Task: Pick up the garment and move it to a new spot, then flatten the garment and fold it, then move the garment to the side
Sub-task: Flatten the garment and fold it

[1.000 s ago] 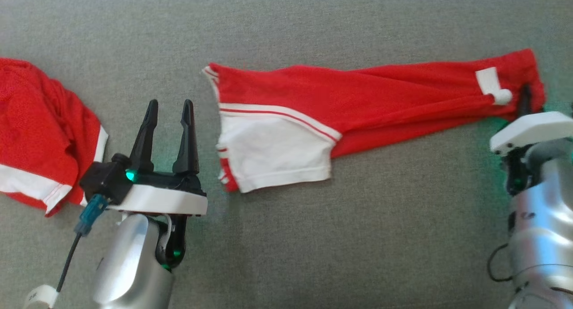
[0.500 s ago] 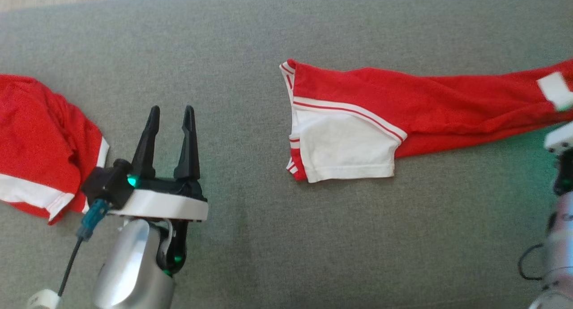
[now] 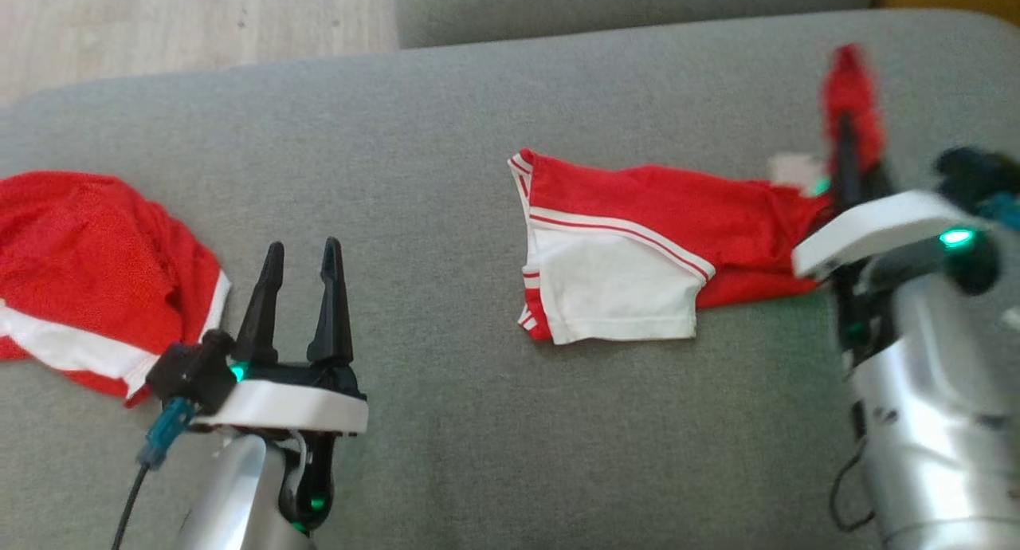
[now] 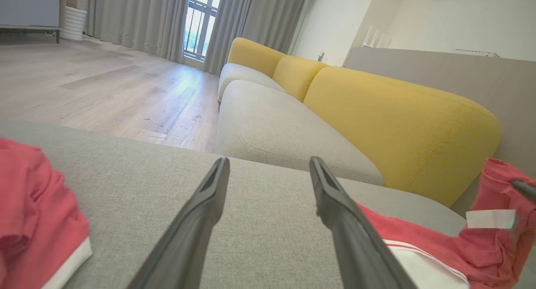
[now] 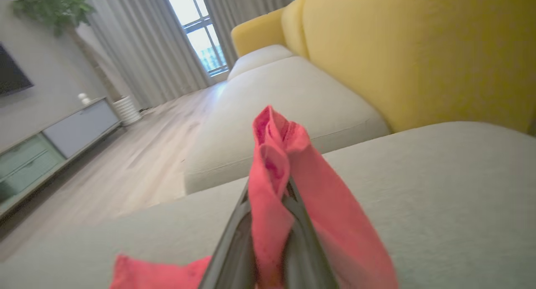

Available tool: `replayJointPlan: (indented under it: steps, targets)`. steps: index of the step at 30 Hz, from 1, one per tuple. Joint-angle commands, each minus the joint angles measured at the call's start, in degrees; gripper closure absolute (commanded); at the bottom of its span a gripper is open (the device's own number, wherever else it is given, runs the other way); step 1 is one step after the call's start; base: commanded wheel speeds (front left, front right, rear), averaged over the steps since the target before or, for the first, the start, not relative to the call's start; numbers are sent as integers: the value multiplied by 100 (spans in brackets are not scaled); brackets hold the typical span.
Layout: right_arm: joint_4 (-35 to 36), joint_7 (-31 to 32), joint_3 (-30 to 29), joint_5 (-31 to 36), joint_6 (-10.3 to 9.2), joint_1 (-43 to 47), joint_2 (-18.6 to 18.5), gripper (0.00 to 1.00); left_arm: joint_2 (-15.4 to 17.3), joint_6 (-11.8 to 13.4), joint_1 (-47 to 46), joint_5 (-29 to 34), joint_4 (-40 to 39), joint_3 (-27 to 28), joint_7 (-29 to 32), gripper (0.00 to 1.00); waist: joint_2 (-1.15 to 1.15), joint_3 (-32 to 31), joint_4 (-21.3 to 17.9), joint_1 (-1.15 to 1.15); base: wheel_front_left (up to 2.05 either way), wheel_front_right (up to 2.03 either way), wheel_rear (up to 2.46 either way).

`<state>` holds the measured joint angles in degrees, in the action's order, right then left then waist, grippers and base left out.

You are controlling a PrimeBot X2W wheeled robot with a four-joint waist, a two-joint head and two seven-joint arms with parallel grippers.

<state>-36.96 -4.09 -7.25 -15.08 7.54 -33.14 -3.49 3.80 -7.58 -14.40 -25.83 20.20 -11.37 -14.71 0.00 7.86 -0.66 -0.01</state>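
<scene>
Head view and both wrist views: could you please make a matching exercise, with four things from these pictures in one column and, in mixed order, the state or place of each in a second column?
Things:
1. left claw
2. right claw
3. garment
4. second garment

States or places:
a. one end lifted, the rest lying on the grey cushion
b. open, holding nothing
c. lying bunched at the left edge of the head view
d. shut on red cloth

Pairs: 1-b, 2-d, 3-a, 4-c
</scene>
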Motion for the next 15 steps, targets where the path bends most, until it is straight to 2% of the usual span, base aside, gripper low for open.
replayJointPlan:
  steps: [1, 8, 15]
  targets:
    - [285, 29, 428, -220, -5, -11, 59, 100, 32, 9, -62, -19, -157, 187, -29, 0, 0, -107, 83, 1, 0, 0, 0]
    - [524, 83, 1801, -1070, -5, 336, 60, 100, 20, 9, 15, -61, -173, 205, -29, 0, 0, -163, 319, 1, 0, 0, 0]
    - [228, -41, 2647, -1605, -5, 370, 60, 100, -2, 9, 14, -87, -146, 103, -29, 0, 0, -91, 622, 1, 0, 0, 0]
